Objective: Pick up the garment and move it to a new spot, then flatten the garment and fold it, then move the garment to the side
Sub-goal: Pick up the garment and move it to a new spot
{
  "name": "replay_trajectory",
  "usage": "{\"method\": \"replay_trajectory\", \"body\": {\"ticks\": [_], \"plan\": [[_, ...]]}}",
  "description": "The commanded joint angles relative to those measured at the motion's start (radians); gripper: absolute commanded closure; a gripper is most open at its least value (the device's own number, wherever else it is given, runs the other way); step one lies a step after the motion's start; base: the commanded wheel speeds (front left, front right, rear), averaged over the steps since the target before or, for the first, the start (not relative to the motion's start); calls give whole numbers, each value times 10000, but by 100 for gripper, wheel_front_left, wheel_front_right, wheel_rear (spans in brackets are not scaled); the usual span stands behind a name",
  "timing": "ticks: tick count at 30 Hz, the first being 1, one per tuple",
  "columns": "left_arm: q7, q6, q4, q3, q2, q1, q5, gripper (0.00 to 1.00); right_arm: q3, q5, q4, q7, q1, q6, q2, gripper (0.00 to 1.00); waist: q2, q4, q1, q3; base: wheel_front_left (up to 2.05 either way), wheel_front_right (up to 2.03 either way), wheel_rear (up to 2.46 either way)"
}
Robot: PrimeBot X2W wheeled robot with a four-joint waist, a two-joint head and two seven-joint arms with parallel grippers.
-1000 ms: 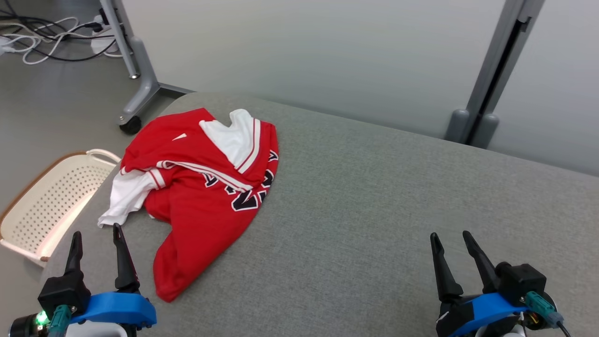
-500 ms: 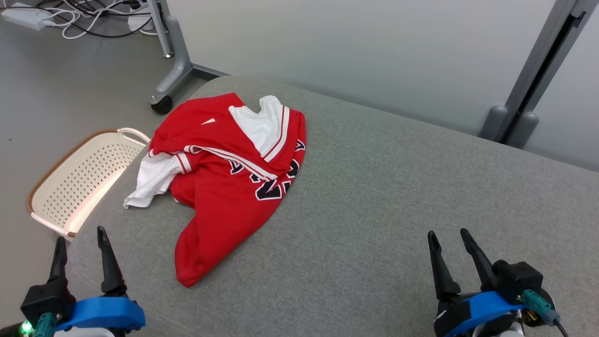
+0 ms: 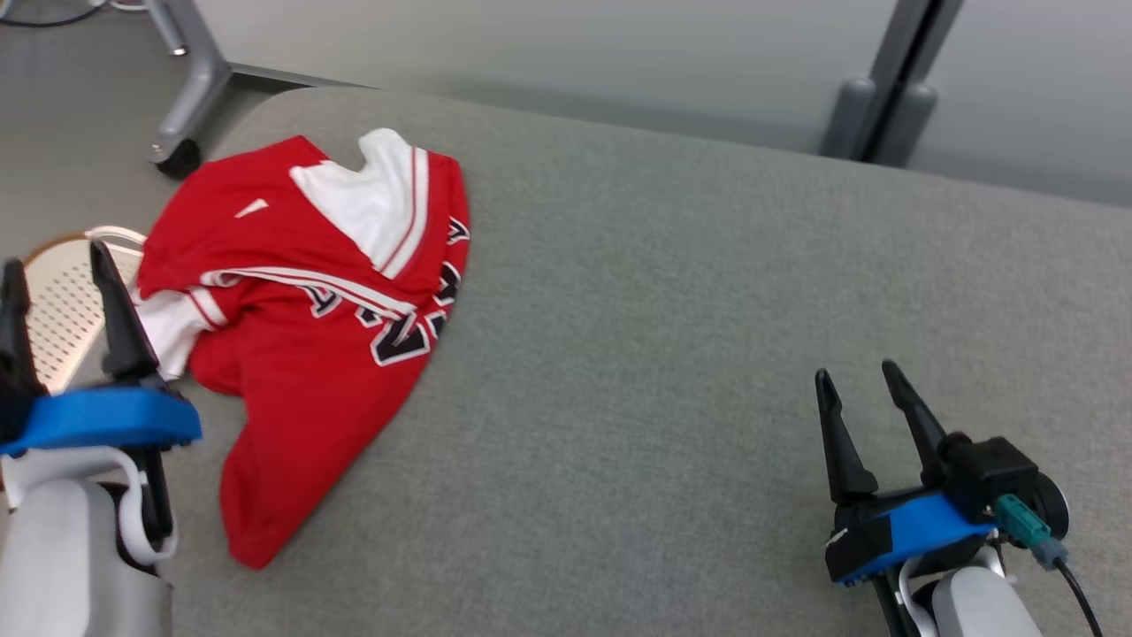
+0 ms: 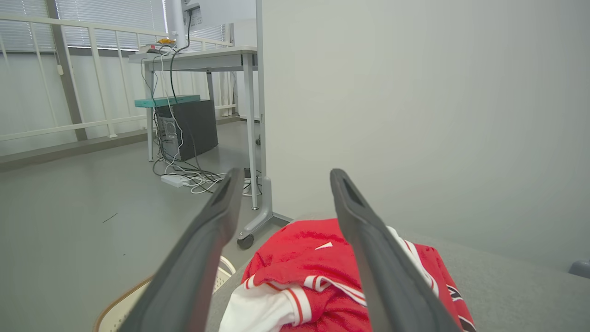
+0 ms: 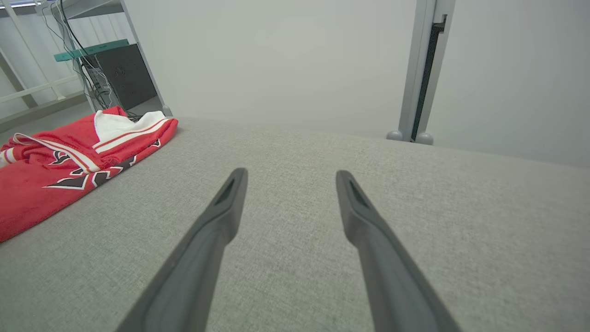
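Garment point(image 3: 301, 354) crumpled on bench point(image 3: 663, 354) – robot's left end.
L pincer point(image 3: 53, 257) wide, empty, just beside it – R pincer point(image 3: 856, 370) wide, empty, well apart.

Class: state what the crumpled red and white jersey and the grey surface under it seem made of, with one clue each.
Crumpled red and white jersey: likely synthetic sports knit, matt; drapes in soft folds. Grey surface: woven upholstery cloth, matt; fine flecked weave shows.

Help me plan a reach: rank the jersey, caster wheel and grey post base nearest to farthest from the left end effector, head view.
1. jersey, beside the left end effector
2. caster wheel, ahead, on floor
3. grey post base, far right
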Motion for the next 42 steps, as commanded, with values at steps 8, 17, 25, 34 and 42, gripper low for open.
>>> {"method": "replay_trajectory", "body": {"ticks": [8,17,25,34,42], "plan": [[250,-330,1103,191,946,-2716,-256,0,-70,-602,-811,-41,-908,23,-185,0,-1,-1410,-1,1677,0,0,0],[1506,-996,3210,-447,1809,-4521,-242,0,-47,-660,-1799,-43,-1351,23,-284,0,-1,-2476,-1,2880,0,0,0],[3234,-1336,5200,-1576,1878,-5104,-579,0,-28,-565,-1910,-43,-1424,23,-284,0,-1,-2820,-1,3133,0,0,0],[4615,-1352,6200,-3281,1766,-5026,-1355,72,19,-504,-1776,-43,-1454,23,-284,0,-1,-2937,-1,3121,0,0,0],[3443,-1349,5922,-3921,2173,-5523,-1747,100,57,-326,-1611,-43,-1359,23,-284,0,-1,-2872,-1,2739,0,0,0]]}}
